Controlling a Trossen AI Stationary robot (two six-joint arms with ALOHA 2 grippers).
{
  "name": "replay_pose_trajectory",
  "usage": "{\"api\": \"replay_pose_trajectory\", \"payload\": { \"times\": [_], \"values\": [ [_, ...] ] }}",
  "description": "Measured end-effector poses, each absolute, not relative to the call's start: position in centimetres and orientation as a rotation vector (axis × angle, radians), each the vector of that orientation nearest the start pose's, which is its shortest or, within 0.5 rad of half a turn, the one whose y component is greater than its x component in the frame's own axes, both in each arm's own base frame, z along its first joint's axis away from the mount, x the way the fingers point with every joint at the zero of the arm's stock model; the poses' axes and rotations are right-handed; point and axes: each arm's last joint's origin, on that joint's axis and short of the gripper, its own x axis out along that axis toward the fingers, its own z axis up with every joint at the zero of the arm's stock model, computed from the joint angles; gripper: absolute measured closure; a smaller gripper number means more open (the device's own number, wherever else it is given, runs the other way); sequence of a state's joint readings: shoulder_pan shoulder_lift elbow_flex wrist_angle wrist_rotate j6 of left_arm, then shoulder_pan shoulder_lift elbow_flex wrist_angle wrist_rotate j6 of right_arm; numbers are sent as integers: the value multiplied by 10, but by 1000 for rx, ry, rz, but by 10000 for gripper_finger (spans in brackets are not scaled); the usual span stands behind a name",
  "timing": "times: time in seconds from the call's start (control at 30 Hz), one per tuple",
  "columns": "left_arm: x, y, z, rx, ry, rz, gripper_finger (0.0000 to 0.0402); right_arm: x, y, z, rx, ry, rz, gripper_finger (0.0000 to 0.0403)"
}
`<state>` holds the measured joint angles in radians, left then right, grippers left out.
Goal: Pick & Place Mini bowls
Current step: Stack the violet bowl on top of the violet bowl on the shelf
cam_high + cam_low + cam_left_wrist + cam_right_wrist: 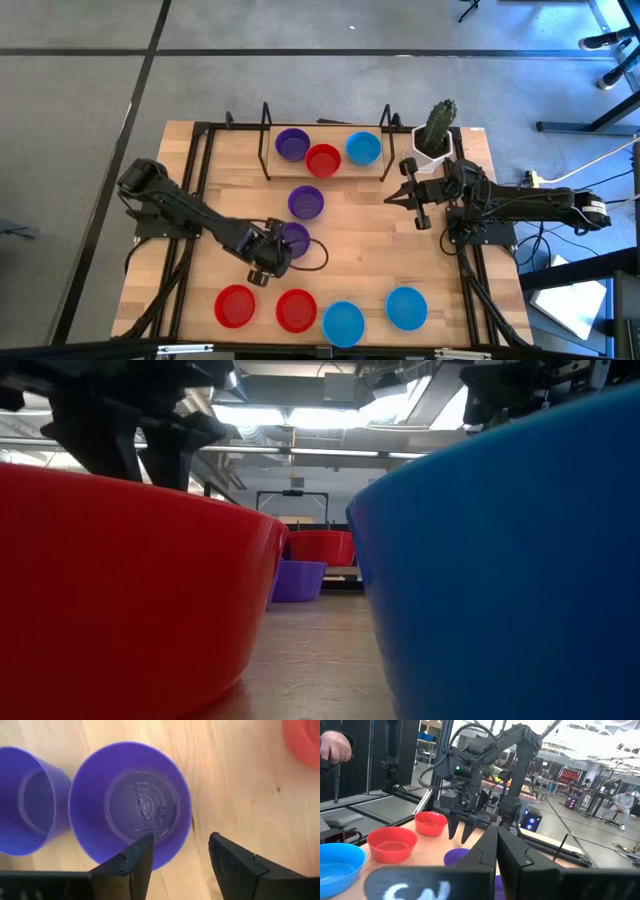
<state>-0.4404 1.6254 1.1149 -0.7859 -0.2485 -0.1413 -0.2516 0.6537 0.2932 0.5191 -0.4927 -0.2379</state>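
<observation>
The left gripper (180, 865) is hovering near the tabletop's middle, fingers apart, straddling a purple mini bowl's (131, 802) rim. The right gripper (408, 198), fingers together, is waiting near the right edge.

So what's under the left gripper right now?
The left gripper is open above a purple bowl standing on the table, one finger over its rim. The bowl is empty. The part of the rim behind that finger is covered.
</observation>
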Motion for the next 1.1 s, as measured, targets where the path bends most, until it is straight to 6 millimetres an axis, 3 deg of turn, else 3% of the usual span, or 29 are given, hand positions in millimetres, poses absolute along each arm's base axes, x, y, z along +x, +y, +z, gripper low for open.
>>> {"api": "replay_pose_trajectory", "payload": {
  "times": [0.37, 1.1],
  "values": [
    [285, -119, 191, 361, 1277, -57, 219, 152, -25, 248, -289, -168, 223, 387],
    [285, -118, 192, 329, 1274, -32, 220, 152, -25, 245, -282, -143, 223, 382]
  ]
}}
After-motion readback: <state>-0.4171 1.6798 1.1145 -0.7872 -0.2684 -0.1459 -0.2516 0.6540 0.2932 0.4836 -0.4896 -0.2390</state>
